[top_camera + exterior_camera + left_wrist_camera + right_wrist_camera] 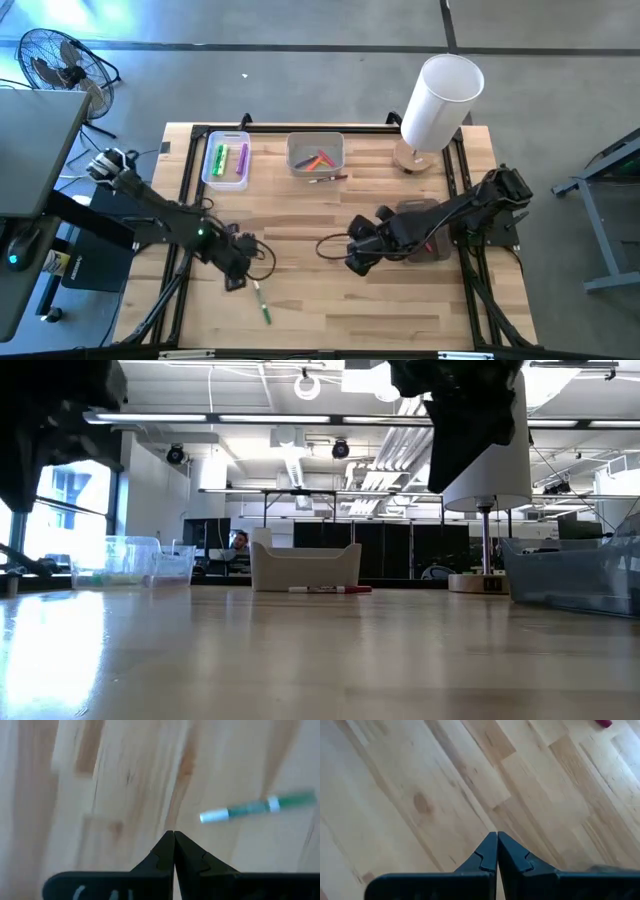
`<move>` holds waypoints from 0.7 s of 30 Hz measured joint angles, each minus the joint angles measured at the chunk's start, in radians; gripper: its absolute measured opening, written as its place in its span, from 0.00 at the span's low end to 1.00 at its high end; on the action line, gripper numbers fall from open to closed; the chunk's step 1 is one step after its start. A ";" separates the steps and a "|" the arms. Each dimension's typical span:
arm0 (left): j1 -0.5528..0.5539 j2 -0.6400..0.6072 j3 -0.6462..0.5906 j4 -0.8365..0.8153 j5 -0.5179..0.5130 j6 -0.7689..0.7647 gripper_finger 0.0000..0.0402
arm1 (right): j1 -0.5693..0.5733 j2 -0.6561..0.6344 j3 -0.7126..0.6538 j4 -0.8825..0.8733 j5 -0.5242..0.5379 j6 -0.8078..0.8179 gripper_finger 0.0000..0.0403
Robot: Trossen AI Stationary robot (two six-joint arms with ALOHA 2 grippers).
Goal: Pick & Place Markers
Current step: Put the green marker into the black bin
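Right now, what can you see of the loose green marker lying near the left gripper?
The green marker is a thin stick with a green body, a white band and a whitish end, as the left wrist view shows. It lies flat on the bare wooden table, alone. The left gripper is shut, close beside it but apart; nothing touches it.

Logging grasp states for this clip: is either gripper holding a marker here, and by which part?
Nothing is held. The left gripper and right gripper are both shut on nothing above bare wood; the green marker lies loose on the table.
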 joint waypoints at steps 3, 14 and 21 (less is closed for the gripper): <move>-0.043 0.044 0.023 -0.025 0.002 -0.386 0.00 | 0.028 0.000 0.000 -0.016 0.027 0.000 0.00; -0.228 0.124 0.025 -0.002 0.003 -1.212 0.00 | 0.075 0.000 0.000 -0.021 0.078 -0.064 0.00; -0.322 0.128 0.025 0.016 0.006 -1.402 0.01 | 0.076 0.000 0.000 -0.024 0.074 -0.091 0.00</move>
